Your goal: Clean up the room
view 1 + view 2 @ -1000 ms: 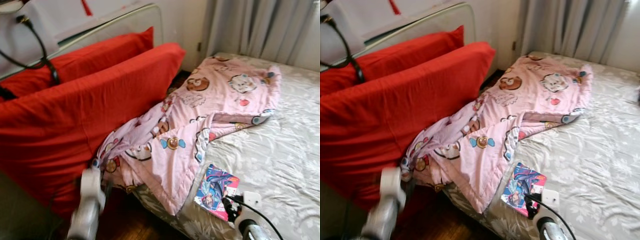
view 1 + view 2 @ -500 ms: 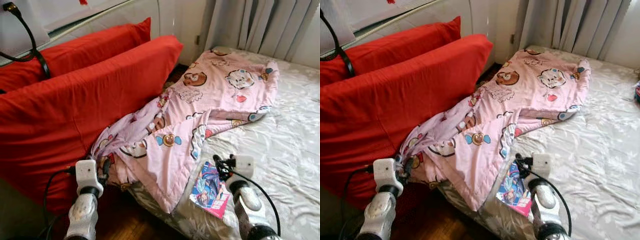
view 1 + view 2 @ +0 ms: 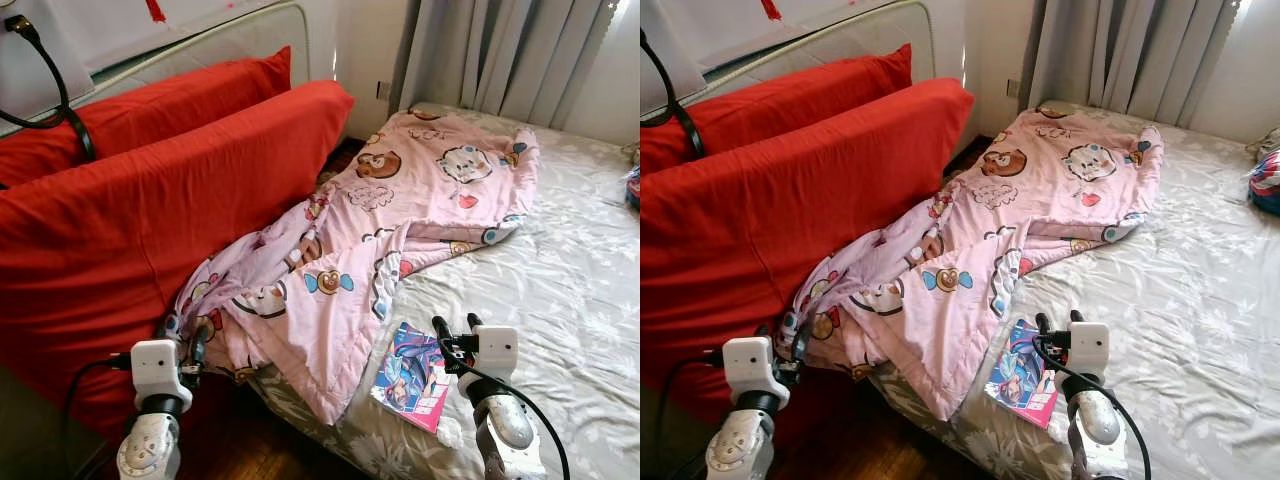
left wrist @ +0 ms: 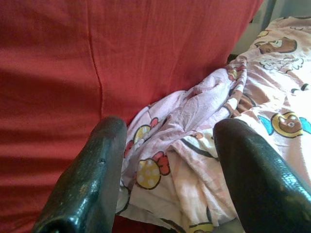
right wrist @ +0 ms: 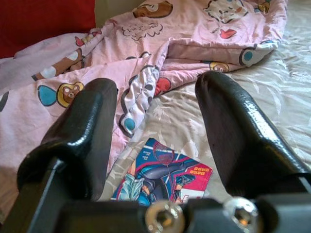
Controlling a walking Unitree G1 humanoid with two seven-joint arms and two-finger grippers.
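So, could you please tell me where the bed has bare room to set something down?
The grey sheet is bare right of the blanket and beyond the comic. The bed's left side is crowded by the blanket, against the red cushions.

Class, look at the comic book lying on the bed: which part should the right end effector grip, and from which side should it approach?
Probably the comic book's corner nearest the bed's near edge. It lies flat on the sheet, so only there can fingers close above and below. The open right end effector should come low from the near side.
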